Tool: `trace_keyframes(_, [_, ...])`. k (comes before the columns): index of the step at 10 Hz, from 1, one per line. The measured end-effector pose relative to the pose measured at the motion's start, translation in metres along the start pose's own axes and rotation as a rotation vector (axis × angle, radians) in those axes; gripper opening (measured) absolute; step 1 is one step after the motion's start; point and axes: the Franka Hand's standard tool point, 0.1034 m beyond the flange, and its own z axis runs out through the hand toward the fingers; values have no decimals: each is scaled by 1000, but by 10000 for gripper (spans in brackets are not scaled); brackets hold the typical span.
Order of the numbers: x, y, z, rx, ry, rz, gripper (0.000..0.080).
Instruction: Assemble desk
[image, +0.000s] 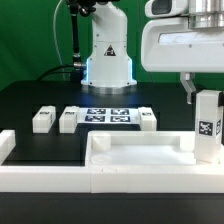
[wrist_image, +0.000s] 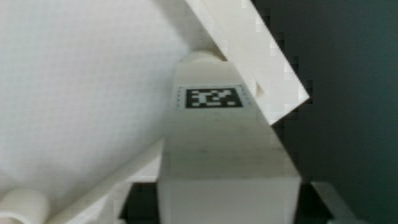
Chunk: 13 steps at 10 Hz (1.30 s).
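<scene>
My gripper (image: 204, 93) is shut on a white square-section desk leg (image: 207, 126) with a black-and-white tag and holds it upright. The leg's lower end is at the corner of the rimmed white tabletop panel (image: 140, 152) on the exterior view's right. In the wrist view the leg (wrist_image: 222, 150) fills the space between my dark fingers (wrist_image: 146, 196), and my gripper (wrist_image: 226, 203) sits at its near end. Its far end meets the tabletop's rim (wrist_image: 249, 50); I cannot tell if it touches. Three more legs (image: 43, 119) (image: 68, 119) (image: 147, 119) lie behind the tabletop.
The marker board (image: 108, 116) lies flat between the loose legs. Low white border rails run along the front (image: 60, 180) and the exterior view's left (image: 6, 146). The robot base (image: 108, 60) stands at the back.
</scene>
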Motion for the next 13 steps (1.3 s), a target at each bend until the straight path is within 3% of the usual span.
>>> trace_keyframes(4, [-5,1,1,11,-35,450,288])
trace_keyframes(7, [-6,1,1,9,-37,485,288])
trace_keyframes(8, [-6,1,2,8,-38,437,344])
trace_keyframes(9, [-4,0,1,4,-40,389,531])
trace_keyframes(10, [-4,-3,1,5,-36,319,531])
trace_keyframes(11, [-4,-2,1,7,-37,213,628])
trace_keyframes(13, [-4,-2,1,10,-36,42,645])
